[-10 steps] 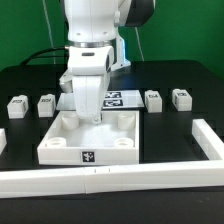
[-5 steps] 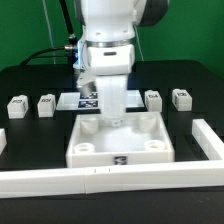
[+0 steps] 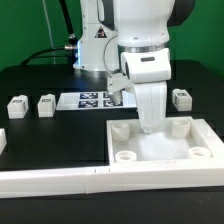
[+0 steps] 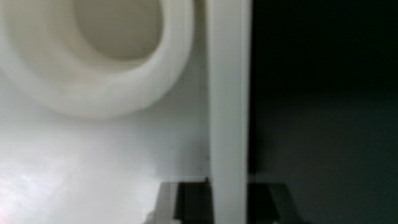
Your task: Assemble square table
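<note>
Exterior view is showing the gripper [image 3: 150,126] pinching the far wall of the top [image 3: 160,153], which is lying against the rail [image 3: 50,181] toward the exterior view's right.

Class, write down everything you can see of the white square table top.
The table top is white, plastic-looking and square. It lies flat with its raised rim up and a round socket in each corner. It sits at the exterior view's right, beside the white rail. The gripper pinches its far wall.
</note>
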{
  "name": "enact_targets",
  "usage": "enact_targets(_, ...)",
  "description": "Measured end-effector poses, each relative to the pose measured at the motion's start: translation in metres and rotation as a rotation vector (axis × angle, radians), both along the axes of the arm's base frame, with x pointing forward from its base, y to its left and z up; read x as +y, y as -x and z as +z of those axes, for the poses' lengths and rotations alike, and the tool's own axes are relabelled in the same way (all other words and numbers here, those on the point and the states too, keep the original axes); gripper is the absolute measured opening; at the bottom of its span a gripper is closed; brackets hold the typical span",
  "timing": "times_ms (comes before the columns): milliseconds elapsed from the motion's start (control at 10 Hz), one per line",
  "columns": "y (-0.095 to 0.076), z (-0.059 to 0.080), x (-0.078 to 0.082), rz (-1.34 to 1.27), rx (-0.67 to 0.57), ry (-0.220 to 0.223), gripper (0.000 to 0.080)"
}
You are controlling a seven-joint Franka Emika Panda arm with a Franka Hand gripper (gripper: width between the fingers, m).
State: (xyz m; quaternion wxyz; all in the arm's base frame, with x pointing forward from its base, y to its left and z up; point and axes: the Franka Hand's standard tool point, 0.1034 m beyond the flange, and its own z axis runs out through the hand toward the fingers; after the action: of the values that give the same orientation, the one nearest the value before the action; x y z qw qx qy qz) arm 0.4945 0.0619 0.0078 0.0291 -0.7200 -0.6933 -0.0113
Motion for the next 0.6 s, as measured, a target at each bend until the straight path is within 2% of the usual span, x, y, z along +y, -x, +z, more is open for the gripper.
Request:
enact_targets(400, 0.0004, -0.0006, -0.0006, -0.001, 0.004, 0.0, 0.0054)
enact_targets(600, 0.0006, -0.0008, -0.0011, -0.002, 0.004, 0.0, 0.0349)
